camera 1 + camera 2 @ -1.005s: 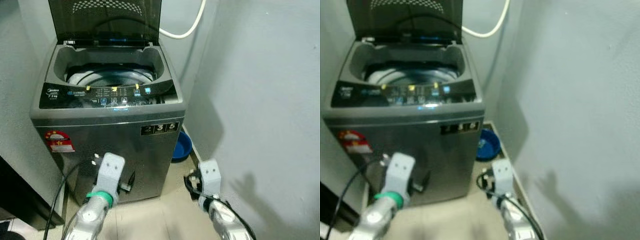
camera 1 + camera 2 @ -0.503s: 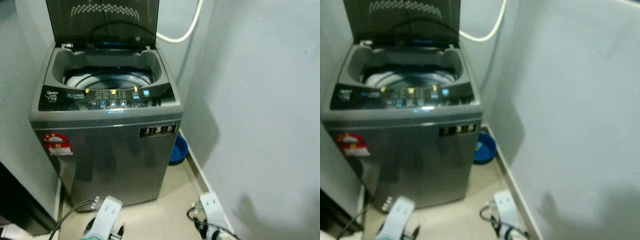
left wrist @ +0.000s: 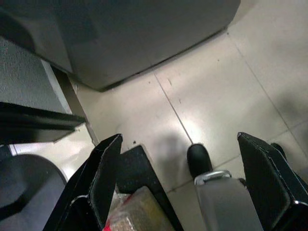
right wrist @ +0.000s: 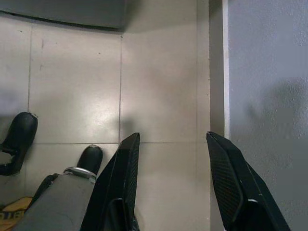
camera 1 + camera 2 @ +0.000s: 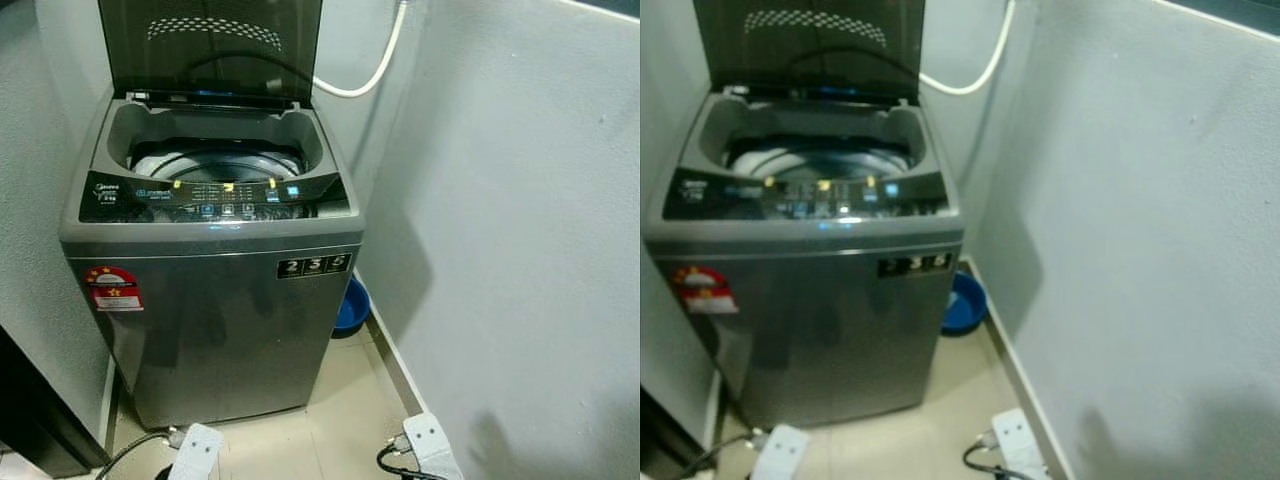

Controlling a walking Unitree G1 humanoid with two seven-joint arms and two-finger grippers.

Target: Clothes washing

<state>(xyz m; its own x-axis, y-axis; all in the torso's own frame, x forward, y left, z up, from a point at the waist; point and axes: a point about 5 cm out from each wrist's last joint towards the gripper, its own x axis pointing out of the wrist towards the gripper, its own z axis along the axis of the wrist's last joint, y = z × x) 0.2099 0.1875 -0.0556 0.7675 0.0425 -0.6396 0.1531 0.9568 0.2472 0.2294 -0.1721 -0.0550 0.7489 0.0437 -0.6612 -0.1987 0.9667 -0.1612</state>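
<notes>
A grey top-loading washing machine [image 5: 215, 300] stands ahead with its dark lid [image 5: 210, 50] raised against the back wall. Its drum [image 5: 215, 165] is shadowed, and I cannot tell what lies inside. Small lights glow on the control panel [image 5: 215, 190]. Both arms hang low, their white wrists at the bottom edge of the eye views, left wrist [image 5: 195, 452] and right wrist [image 5: 430, 445]. My left gripper [image 3: 178, 144] is open above the floor tiles near the machine's base. My right gripper [image 4: 171, 139] is open over the tiles beside the wall.
A grey wall [image 5: 520, 250] closes in on the right, with a narrow strip of tiled floor [image 5: 350, 400] beside the machine. A blue basin [image 5: 350, 305] sits in the back corner. A white hose [image 5: 370, 70] loops behind the lid. A dark door frame stands at the left.
Both arms have dropped from in front of the machine to the bottom edge of the eye views. The camera has shifted a little, showing more of the upper wall.
</notes>
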